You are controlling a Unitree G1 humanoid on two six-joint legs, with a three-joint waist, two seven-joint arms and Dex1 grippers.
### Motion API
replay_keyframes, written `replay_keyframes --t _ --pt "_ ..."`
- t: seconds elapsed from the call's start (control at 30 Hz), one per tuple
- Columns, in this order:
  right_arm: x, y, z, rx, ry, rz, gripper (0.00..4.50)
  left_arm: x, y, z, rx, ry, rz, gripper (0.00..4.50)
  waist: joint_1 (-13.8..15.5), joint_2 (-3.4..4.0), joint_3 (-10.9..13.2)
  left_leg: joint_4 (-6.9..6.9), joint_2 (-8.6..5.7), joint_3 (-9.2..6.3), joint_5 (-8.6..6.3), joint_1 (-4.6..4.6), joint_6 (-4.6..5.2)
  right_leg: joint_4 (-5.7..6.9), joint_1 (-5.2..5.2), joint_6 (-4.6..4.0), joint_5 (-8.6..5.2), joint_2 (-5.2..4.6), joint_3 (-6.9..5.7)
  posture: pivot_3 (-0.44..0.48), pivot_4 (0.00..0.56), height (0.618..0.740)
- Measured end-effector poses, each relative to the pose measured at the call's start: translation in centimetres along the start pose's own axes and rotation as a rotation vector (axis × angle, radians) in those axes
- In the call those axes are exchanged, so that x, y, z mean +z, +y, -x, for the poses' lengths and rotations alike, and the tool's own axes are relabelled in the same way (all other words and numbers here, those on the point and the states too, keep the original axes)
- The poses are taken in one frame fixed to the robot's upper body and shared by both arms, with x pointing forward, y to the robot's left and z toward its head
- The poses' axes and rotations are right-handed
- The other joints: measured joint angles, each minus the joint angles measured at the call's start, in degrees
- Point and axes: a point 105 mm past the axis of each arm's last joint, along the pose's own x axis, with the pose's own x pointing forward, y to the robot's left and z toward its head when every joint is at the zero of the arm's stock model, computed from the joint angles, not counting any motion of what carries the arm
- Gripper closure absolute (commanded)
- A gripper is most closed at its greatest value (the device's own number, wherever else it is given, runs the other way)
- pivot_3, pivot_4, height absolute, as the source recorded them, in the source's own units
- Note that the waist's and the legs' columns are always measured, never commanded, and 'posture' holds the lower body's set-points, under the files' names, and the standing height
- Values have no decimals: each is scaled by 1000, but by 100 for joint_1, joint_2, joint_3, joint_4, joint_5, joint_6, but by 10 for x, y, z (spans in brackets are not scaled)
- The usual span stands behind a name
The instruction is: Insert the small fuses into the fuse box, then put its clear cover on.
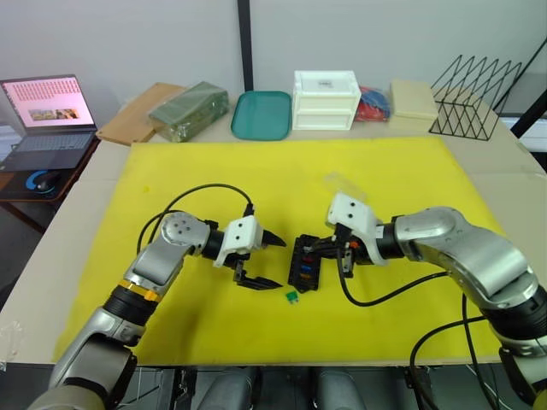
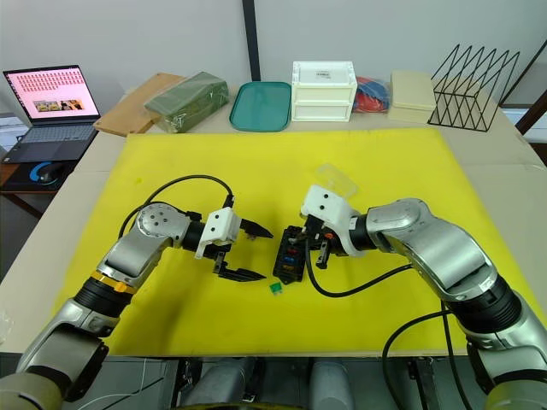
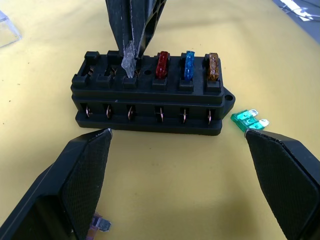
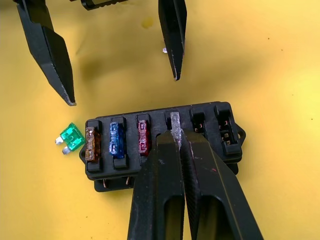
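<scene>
Grey fuse [image 4: 174,126], light and rigid, sits pinched by its top edge in the right gripper [image 4: 174,137] over the fuse box [image 3: 150,100]. Left gripper [image 3: 177,150] gapes wide; green fuse [image 3: 248,119] at the box's 7 o'clock.

Fuse box [image 3: 150,107]: you're looking at matt black moulded plastic, copper-coloured metal contacts showing in the side openings. Seated fuses are translucent plastic: brown [image 3: 213,67], blue [image 3: 189,65], red [image 3: 162,64]. Grey fuse [image 3: 129,60] is clear-grey plastic, slightly frosted. Green fuse [image 3: 246,118] is glossy translucent plastic with bright metal blades. Left gripper [image 1: 267,261] pads [image 3: 277,172] have a fine rough woven-looking texture, matt black. Right gripper [image 4: 176,135] fingers [image 4: 156,200] are smooth semi-gloss black plastic, a few scuffs. Mat [image 1: 171,184] is matt yellow, looks rubbery or foam. Clear cover [image 2: 336,180] is glossy transparent plastic.
</scene>
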Motion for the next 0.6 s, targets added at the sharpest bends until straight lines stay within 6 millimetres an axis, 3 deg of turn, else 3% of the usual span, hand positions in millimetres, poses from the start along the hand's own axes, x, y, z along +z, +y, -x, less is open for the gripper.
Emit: replay_keyframes --t 0.6 --pt "-9 0 -9 -12 18 69 4500 1 0 0 5 -2 -4 29 -1 -1 -8 0 0 -1 0 7 0 0 8 0 0 1 0 0 150 740"
